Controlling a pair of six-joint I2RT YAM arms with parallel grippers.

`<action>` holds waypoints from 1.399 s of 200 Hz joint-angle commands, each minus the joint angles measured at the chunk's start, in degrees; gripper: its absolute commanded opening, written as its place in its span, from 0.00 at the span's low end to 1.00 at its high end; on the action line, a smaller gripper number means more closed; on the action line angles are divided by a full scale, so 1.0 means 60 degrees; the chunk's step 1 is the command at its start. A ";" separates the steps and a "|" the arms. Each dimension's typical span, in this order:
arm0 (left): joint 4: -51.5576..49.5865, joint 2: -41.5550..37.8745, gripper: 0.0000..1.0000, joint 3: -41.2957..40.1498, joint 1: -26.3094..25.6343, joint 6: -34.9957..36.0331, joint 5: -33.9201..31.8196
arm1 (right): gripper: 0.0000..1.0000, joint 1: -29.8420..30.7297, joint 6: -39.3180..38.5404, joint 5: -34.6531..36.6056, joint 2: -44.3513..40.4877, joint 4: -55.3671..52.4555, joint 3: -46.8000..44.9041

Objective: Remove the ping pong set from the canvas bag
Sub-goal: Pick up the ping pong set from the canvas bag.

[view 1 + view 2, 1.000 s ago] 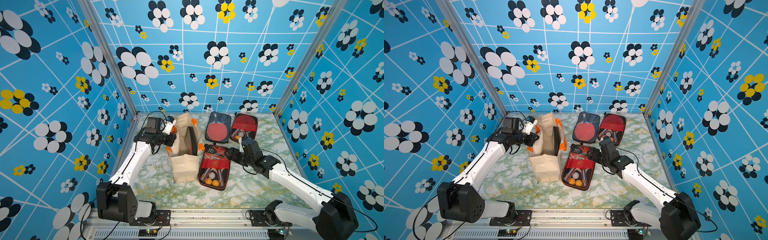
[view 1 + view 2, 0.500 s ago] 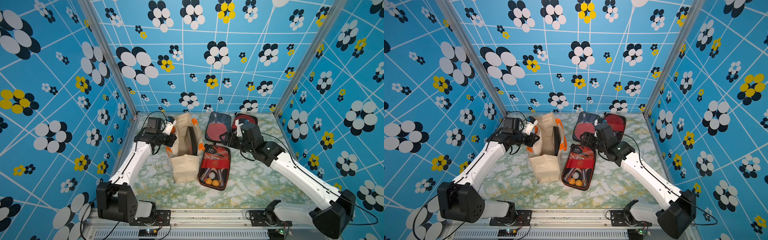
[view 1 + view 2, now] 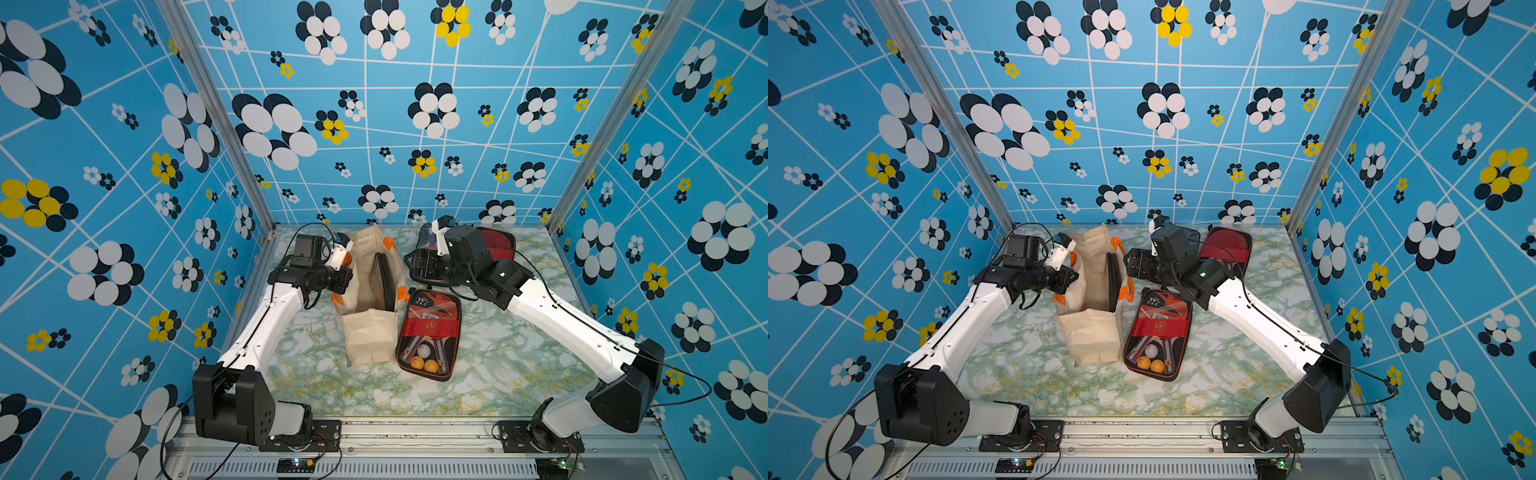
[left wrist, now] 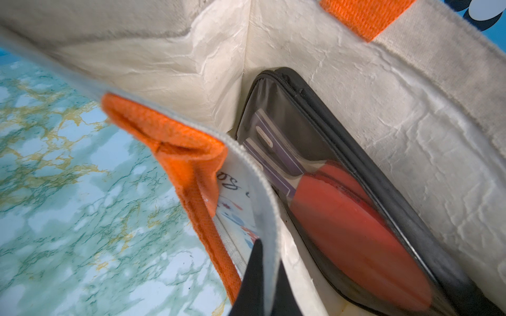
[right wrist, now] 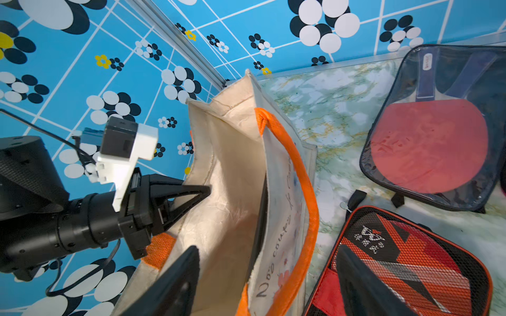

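The canvas bag [image 3: 370, 336] [image 3: 1092, 336] stands open left of the table's middle, cream with orange handles [image 5: 306, 191]. Inside it, a ping pong set [image 4: 342, 205] [image 3: 384, 278] [image 3: 1113, 282] in a black case with a clear window stands on edge against the bag's right wall. My left gripper [image 3: 349, 277] [image 3: 1074, 276] [image 4: 269, 254] is shut on the bag's left wall near the rim [image 5: 206, 188]. My right gripper [image 3: 410, 266] [image 3: 1131, 264] [image 5: 268, 249] hangs open by the bag's right rim, holding nothing. One finger shows over the bag's mouth, the other over a red mesh case.
A red-and-black mesh paddle case [image 3: 428, 332] [image 5: 405, 268] with balls lies right of the bag. A clear case with a red paddle [image 5: 430, 142] and a red case [image 3: 496, 243] lie at the back, partly under my right arm. Patterned walls enclose three sides.
My right arm has lifted off the red mesh case and swung back and left to the bag's right rim, jaws a little wider. The left gripper keeps its hold on the bag.
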 commanded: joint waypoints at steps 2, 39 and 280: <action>-0.0325 -0.0261 0.00 0.0259 -0.0063 0.0142 0.0234 | 0.80 0.0206 -0.0276 0.0110 0.0420 0.0270 0.0638; -0.0428 -0.0387 0.00 0.0337 -0.0052 0.0107 0.0325 | 0.80 0.0426 -0.0439 -0.0045 0.1200 0.0053 0.1858; -0.0495 -0.0403 0.00 0.0411 -0.0051 0.0120 0.0311 | 0.78 0.1332 -0.1681 0.2047 0.6963 -0.5624 0.8879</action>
